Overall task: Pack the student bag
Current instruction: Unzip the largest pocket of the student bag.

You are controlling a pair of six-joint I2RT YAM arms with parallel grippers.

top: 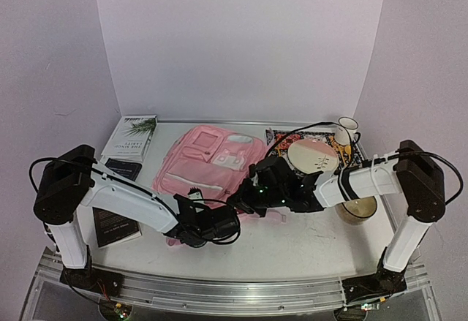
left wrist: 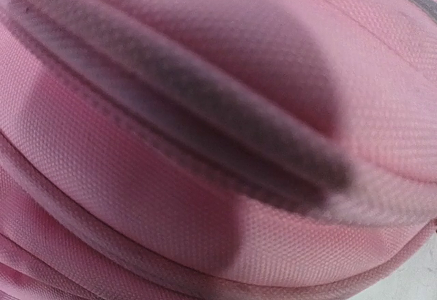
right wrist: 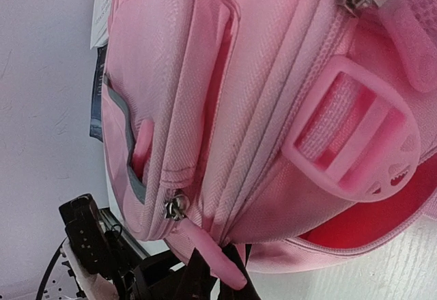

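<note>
The student bag [top: 208, 161] is a big pink backpack lying flat mid-table, front pockets up. My right gripper [top: 247, 202] is at its near right corner. In the right wrist view its black fingers [right wrist: 199, 278] are shut on the bag's [right wrist: 225, 108] lower edge, where a pink zip pull [right wrist: 215, 255] hangs from a metal slider [right wrist: 175, 206]. A pink strap buckle [right wrist: 355, 143] sits to the right. My left gripper [top: 191, 205] presses against the bag's near edge. Its wrist view shows only pink fabric [left wrist: 205, 204] and a zip line [left wrist: 177, 102]; its fingers are hidden.
A white book [top: 130, 137] and two black books [top: 123, 169] [top: 115, 226] lie on the left. On the right are a mug [top: 347, 129], a round pink-and-white disc [top: 313, 156] on a colourful book [top: 338, 148], and a bowl [top: 357, 208].
</note>
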